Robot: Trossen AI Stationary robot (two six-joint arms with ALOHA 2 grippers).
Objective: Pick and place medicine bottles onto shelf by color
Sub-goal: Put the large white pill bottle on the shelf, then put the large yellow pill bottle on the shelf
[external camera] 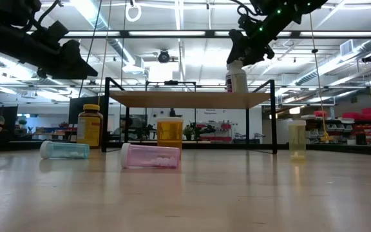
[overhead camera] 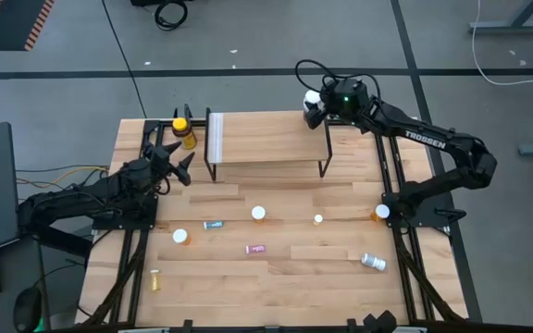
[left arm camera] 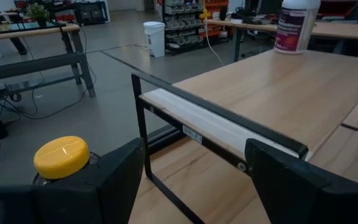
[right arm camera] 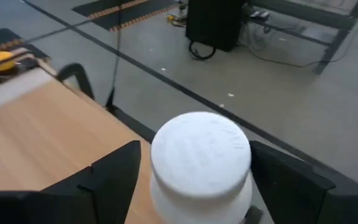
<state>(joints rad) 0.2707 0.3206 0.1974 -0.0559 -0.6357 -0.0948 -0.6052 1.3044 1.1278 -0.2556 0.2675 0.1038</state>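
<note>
White bottle [right arm camera: 201,165] on shelf [overhead camera: 266,139], between parted right claw [right arm camera: 194,186] fingers.

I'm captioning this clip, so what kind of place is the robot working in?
Probably a robotics lab or workshop: bare grey concrete floor with loose black cables, exposed ceiling strip lights, and cluttered storage shelving behind the light wooden work table.

shelf [overhead camera: 262,136] top mostly bare, white bottle [overhead camera: 312,97] cornered
</note>
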